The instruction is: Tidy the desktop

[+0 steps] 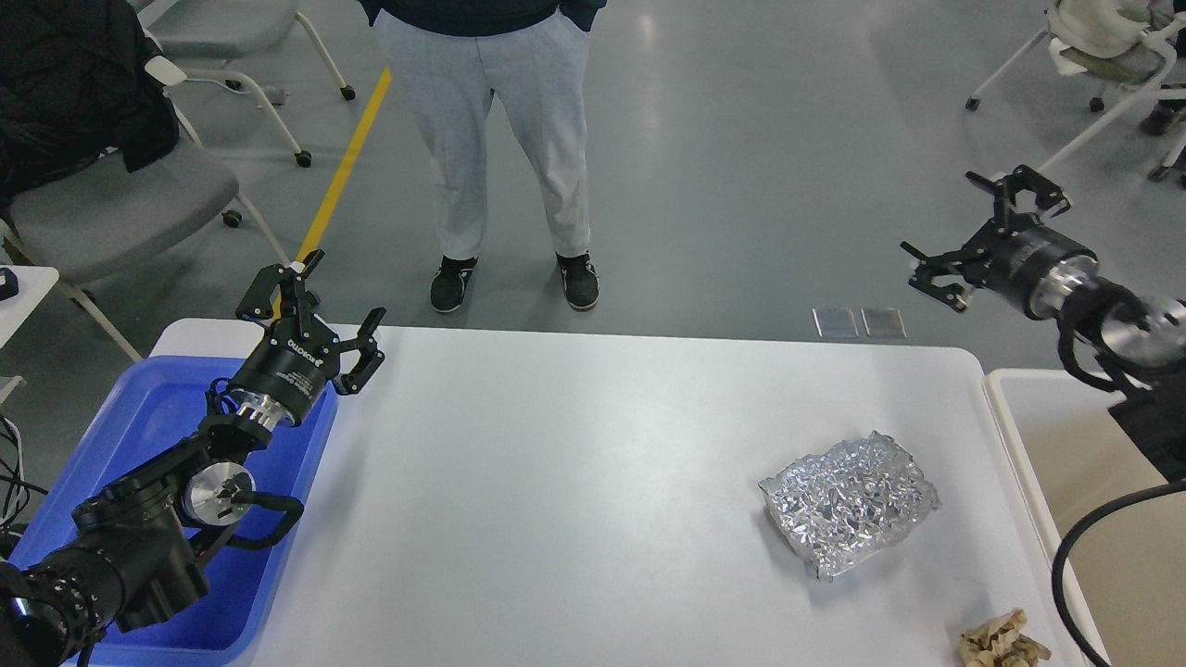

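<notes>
Head view shows the white bench (574,482) filling the lower middle, between the two arms. The left tool (324,301) hangs over the bench's far left corner, fingers spread wide and empty, pointing away toward the floor. Directly below and behind it, under the left arm, lies a blue tray (120,435) that sits on the bench's left end; no contents show in the part of it the arm leaves visible.

The right tool (987,232) hovers off the bench's far right corner, above the grey floor, its fingers also spread apart and holding nothing. Below it and toward the robot, just beside the bench's right edge, stands a beige bin (1019,435), whose inside looks bare as far as the arm and cable allow.

A crumpled sheet of foil (848,505) lies flat on the bench, well below and left of the right tool, far to the right of the left tool. Nearer the robot, at the bench's near right corner, rests a small wad of brown paper (1001,641), possibly a crushed napkin; it is partly cut off by the picture's edge.

Beyond the bench, between the two tools, a person (505,139) in light trousers stands on the floor. A grey chair (111,204) sits to the far left of the left tool.
</notes>
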